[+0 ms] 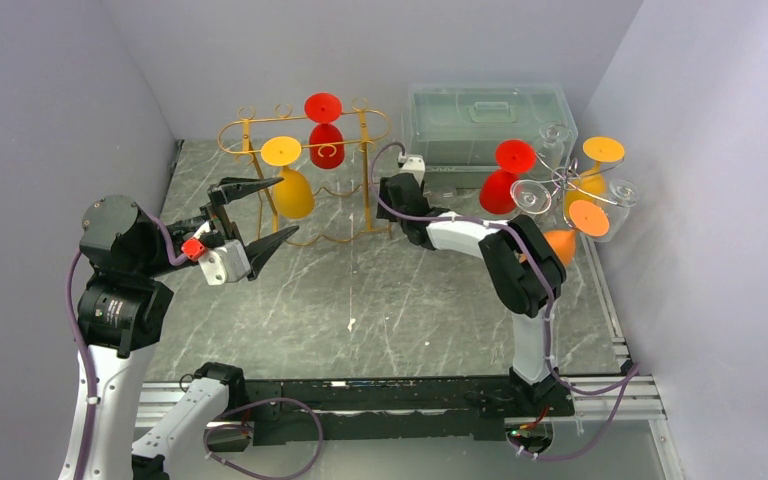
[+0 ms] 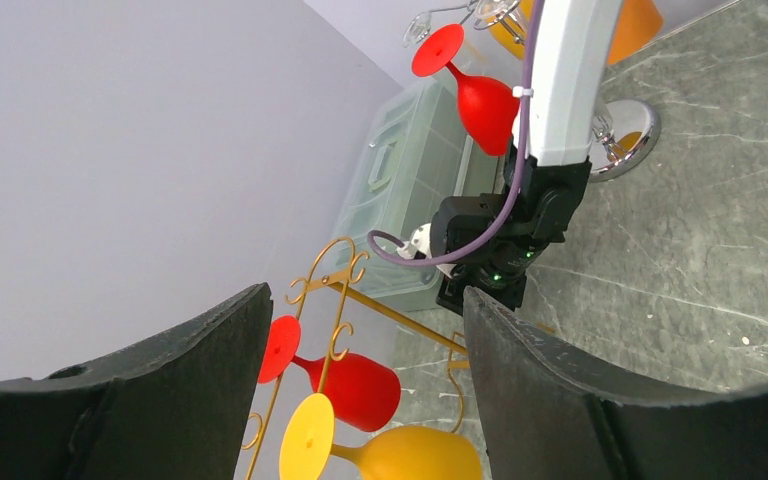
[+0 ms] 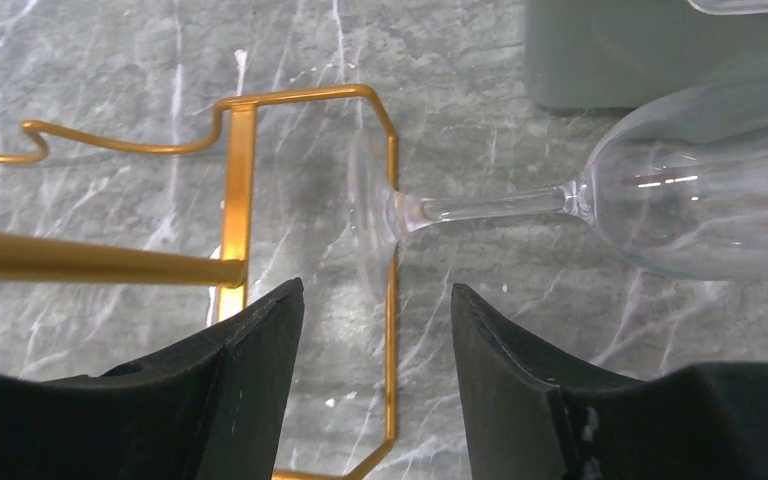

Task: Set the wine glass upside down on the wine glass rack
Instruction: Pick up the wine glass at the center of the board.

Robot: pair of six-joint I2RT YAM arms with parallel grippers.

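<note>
Two hands spread | left hand (image 1: 285, 207) empty, above the bench (image 1: 410, 300) | right hand (image 3: 375, 300) empty, fingertips just short of wine glass (image 3: 660, 210) | glass foot against gold rack (image 3: 235, 180) rail, bowl beside box (image 3: 610, 50)

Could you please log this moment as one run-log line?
left hand: open, empty | right hand: open, empty | clear wine glass: ungripped, foot by gold rack | hung: cannot tell

Just ahead of right pincer (image 3: 375, 300) stand rack (image 3: 100, 258) and wine glass (image 3: 660, 210).
</note>
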